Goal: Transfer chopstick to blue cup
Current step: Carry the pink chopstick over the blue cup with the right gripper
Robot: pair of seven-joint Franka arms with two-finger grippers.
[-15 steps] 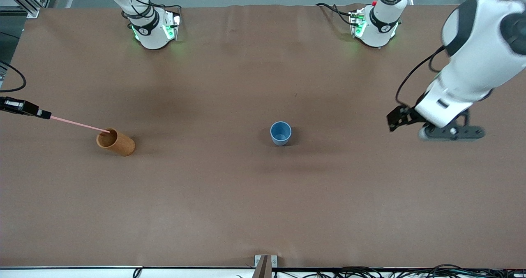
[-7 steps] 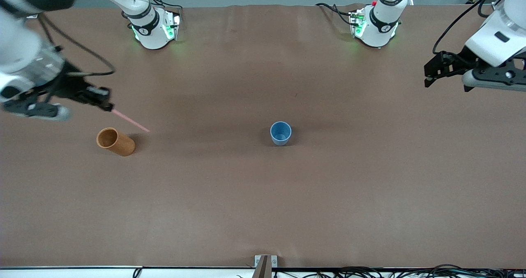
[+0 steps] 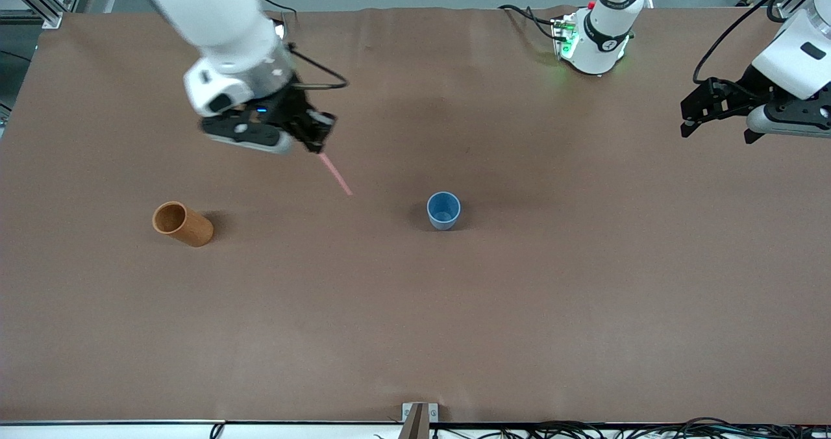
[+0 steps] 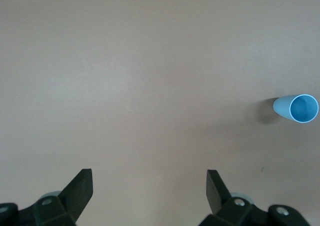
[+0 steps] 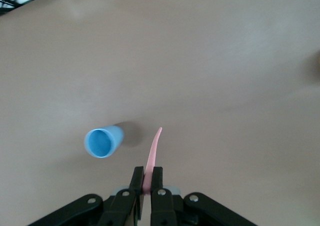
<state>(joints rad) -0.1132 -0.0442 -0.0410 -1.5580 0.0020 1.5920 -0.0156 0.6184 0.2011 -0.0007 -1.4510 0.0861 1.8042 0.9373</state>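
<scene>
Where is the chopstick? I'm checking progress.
Clamped in the shut right gripper, the chopstick hangs over bare table between the brown cup and the blue cup.

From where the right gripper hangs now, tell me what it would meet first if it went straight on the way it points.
Probably bare table. The right gripper, fingers shut on the chopstick, points just beside the blue cup, not into it. Depth is unclear.

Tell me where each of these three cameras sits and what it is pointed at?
Front view: high across the table, facing both arm bases; shows brown cup, blue cup, both arms.
Left wrist view: on the waiting left gripper, looking down at the table; open jaws show.
Right wrist view: on the right gripper, jaws pinching the chopstick.
All share the blue cup.
</scene>
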